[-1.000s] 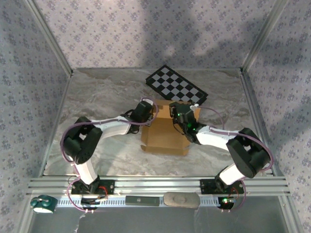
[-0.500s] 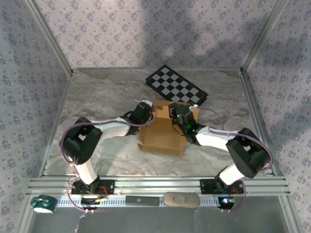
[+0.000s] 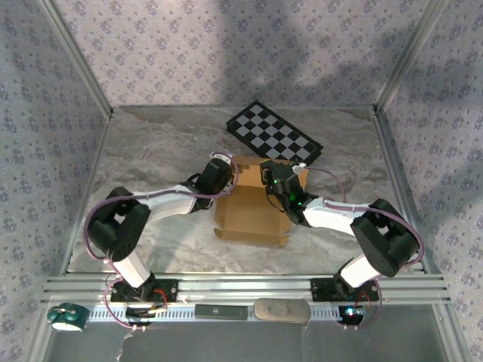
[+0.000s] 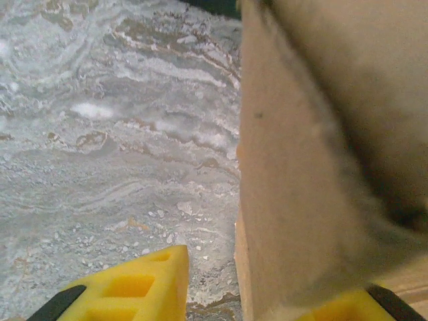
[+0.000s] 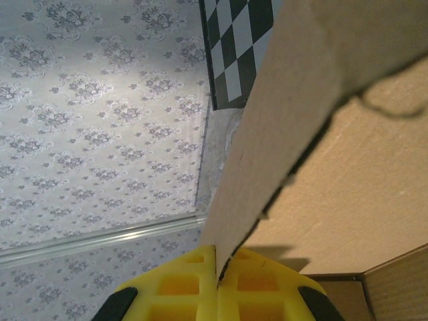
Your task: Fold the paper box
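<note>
The paper box [image 3: 253, 210] is a tan cardboard piece, partly folded, in the middle of the marble table, with a wall raised at its far side. My left gripper [image 3: 225, 172] is at the box's far left corner. In the left wrist view it [image 4: 257, 289] stands open astride an upright cardboard wall [image 4: 301, 167]; the wall rests against the right finger, and a gap shows beside the left finger [image 4: 134, 287]. My right gripper [image 3: 278, 181] is at the box's far right side. Seen from the right wrist, it [image 5: 217, 259] is shut on the edge of a cardboard flap [image 5: 281, 127].
A black-and-white checkered board [image 3: 274, 134] lies just behind the box, also seen past the flap as the board [image 5: 237, 47]. Patterned walls and metal posts enclose the table. A metal rail [image 3: 241, 286] runs along the near edge, with a green roll [image 3: 66, 317] below it.
The box has slid a little to the left. The left gripper has moved slightly up and left along its corner, and the left elbow has swung outward. The right gripper keeps its hold.
</note>
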Available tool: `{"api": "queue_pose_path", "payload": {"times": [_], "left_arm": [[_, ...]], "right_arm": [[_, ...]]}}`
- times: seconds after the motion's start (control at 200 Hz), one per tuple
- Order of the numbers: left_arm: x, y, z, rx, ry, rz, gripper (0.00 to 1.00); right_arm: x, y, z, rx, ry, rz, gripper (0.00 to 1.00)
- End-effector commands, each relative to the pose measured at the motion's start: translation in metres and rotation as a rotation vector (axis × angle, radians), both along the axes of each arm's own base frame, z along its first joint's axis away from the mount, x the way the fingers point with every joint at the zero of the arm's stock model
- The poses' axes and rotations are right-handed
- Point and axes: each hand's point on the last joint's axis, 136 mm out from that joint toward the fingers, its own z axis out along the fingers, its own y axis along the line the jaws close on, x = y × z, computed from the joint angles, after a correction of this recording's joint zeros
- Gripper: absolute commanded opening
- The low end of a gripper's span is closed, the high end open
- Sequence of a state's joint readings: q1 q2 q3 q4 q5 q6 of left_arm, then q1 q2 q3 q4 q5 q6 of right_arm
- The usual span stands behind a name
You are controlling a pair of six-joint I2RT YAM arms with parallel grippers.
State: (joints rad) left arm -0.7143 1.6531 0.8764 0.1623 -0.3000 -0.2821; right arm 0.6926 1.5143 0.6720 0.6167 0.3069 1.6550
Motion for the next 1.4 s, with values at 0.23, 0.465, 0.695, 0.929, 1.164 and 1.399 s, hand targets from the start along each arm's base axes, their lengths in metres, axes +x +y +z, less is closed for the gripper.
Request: {"api": "queue_pose_path", "payload": {"times": [0.23, 0.465, 0.695, 0.929, 1.164, 1.399], "left_arm": [[0.009, 0.002, 0.036, -0.041, -0.098, 0.003, 0.08], [0.015, 0.010, 0.032, -0.038, -0.113, 0.079, 0.00], [0.013, 0.009, 0.019, -0.004, -0.057, 0.072, 0.26], [0.000, 0.006, -0.009, 0.042, 0.054, 0.019, 0.36], [-0.001, 0.011, -0.028, 0.107, 0.092, 0.025, 0.27], [0.013, 0.010, -0.024, 0.095, 0.063, 0.074, 0.00]], "right_arm": [[-0.003, -0.008, -0.014, -0.076, 0.038, -0.018, 0.00], [-0.005, -0.004, -0.010, -0.074, 0.024, -0.018, 0.00], [-0.006, -0.002, -0.012, -0.075, 0.023, -0.025, 0.00], [-0.003, -0.004, -0.010, -0.069, 0.020, -0.030, 0.00], [-0.001, -0.004, -0.006, -0.064, 0.016, -0.028, 0.00], [-0.001, -0.002, -0.006, -0.064, 0.018, -0.020, 0.00]]}}
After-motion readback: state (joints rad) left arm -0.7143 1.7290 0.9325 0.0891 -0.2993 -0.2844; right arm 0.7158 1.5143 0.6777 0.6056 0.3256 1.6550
